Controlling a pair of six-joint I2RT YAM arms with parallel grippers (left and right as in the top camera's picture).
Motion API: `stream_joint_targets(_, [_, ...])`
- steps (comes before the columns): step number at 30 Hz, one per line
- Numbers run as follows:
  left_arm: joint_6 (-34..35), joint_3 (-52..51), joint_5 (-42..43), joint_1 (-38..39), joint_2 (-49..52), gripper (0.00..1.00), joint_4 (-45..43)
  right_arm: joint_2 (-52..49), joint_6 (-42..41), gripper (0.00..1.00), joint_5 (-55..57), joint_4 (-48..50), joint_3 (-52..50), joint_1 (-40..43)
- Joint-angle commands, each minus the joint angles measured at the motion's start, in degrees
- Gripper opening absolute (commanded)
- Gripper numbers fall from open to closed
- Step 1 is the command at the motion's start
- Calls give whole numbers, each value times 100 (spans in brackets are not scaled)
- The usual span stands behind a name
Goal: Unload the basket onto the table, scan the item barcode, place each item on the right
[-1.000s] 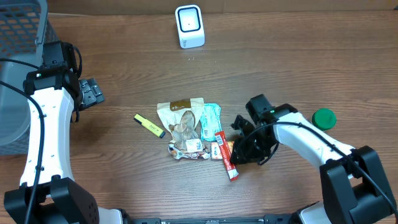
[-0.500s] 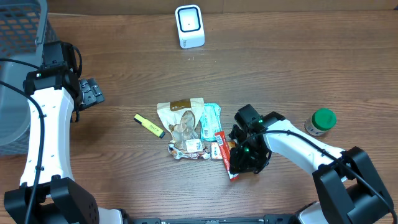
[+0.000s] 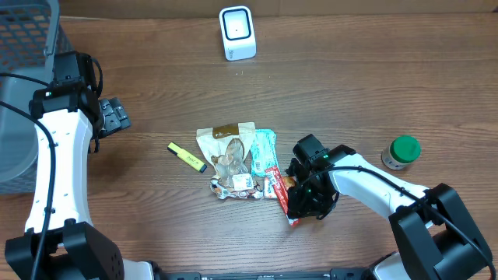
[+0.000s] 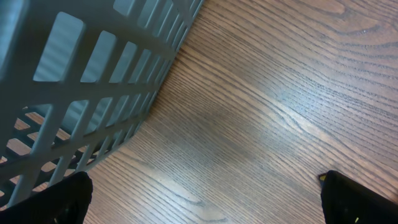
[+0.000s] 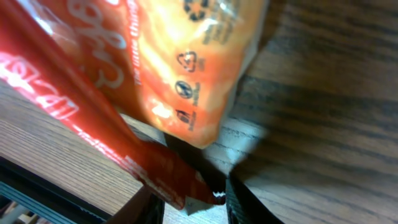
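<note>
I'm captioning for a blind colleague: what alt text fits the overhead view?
The right end effector is at the end of a red packet beside a pile of snacks on a wooden table; a white scanner stands at the far edge.

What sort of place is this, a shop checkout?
Likely a mock checkout bench: a white barcode scanner at the back, a grey basket at the left edge, snack packets piled in the middle.

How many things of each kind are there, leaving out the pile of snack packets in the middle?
White box-shaped barcode scanner: 1
Grey plastic mesh basket: 1
Yellow marker pen: 1
Small green-lidded jar: 1
Total: 4
</note>
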State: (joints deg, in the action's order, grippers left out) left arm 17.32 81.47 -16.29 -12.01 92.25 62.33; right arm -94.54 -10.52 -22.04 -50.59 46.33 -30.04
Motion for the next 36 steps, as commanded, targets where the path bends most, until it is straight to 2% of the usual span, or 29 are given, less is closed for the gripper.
stream_joint_targets(1, [-105,87,-15,13,-85,100,-2,127,7,25,55,17,-31,-22])
stream_joint_targets(4, [-105,87,-17,13,-85,100,-2,127,7,15,57,17,-31,-22])
stream_joint_targets(6, [-105,87,-17,13,-85,100,-2,127,11,4,55,17,-31,-22])
stream_joint_targets(9, [-105,87,-17,13,-85,100,-2,151,225,4,15,4,66,-22])
stream_joint_targets(16, [-105,87,-17,13,-85,100,-2,575,1143,4,13,-546,1176,-22])
stream_joint_targets(19, [-105,87,-17,13,-85,100,-2,577,1213,4,-59,-588,1473,-22])
stream_joint_targets(23, [-105,87,-17,15,-85,100,-2,577,1314,4,-168,-564,1552,-24])
stream_joint_targets(25, [-105,87,-17,15,-85,100,-2,577,1792,4,-789,-560,1552,-26])
stream_joint_targets(28, [-105,87,-17,15,-85,100,-2,577,1985,4,-1379,-472,1552,-26])
stream_joint_targets(36, [-105,87,-17,15,-85,100,-2,577,1982,4,-1408,-396,1552,-26])
